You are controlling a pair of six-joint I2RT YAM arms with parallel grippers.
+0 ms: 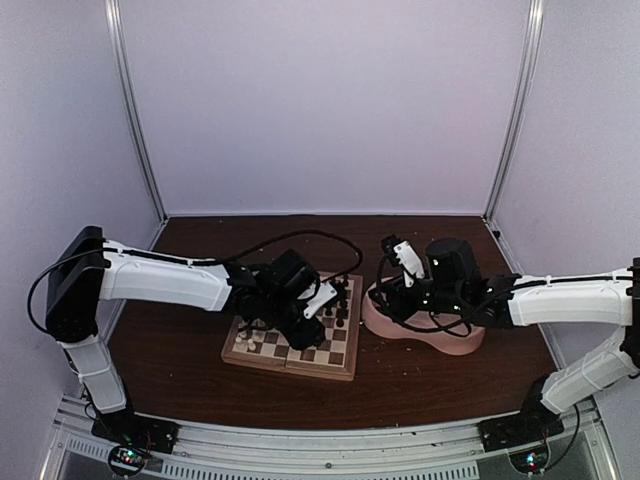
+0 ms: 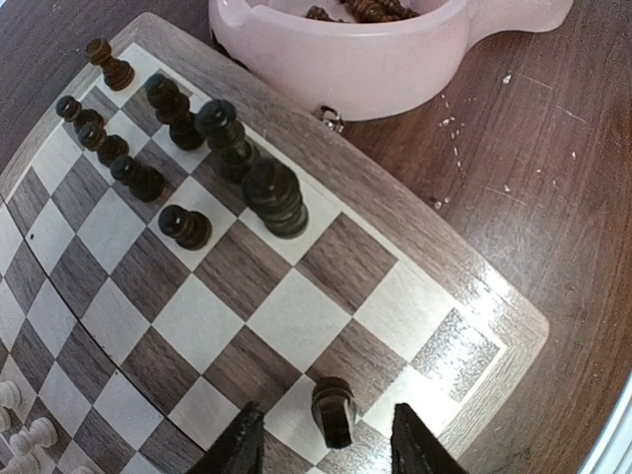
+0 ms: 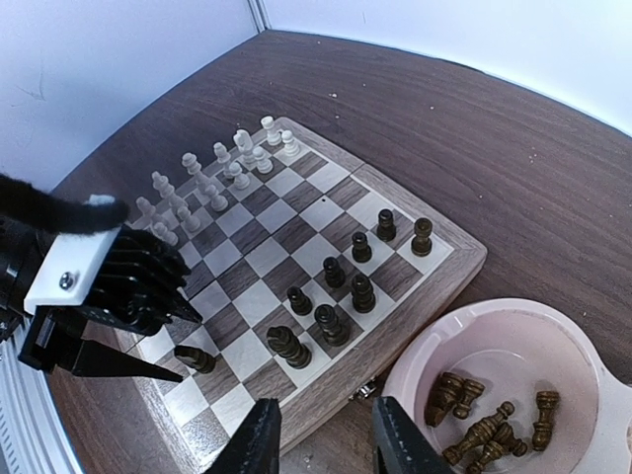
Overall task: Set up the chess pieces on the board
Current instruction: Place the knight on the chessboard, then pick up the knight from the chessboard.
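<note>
The board (image 3: 286, 232) lies between the arms. Cream chess pieces (image 3: 212, 173) stand in rows along its left side. Several dark pieces (image 2: 222, 148) stand near the side by the pink bowl. My left gripper (image 2: 324, 434) is open low over a corner of the board (image 2: 296, 316). One dark piece (image 2: 334, 407) stands between its fingers with a gap on each side. My right gripper (image 3: 328, 415) is open and holds nothing, hovering above the board's edge next to the bowl.
A pink double bowl (image 3: 474, 326) sits on the table right of the board, with several loose dark pieces (image 3: 484, 415) lying in it. White walls enclose the dark wooden table (image 1: 180, 360) on three sides.
</note>
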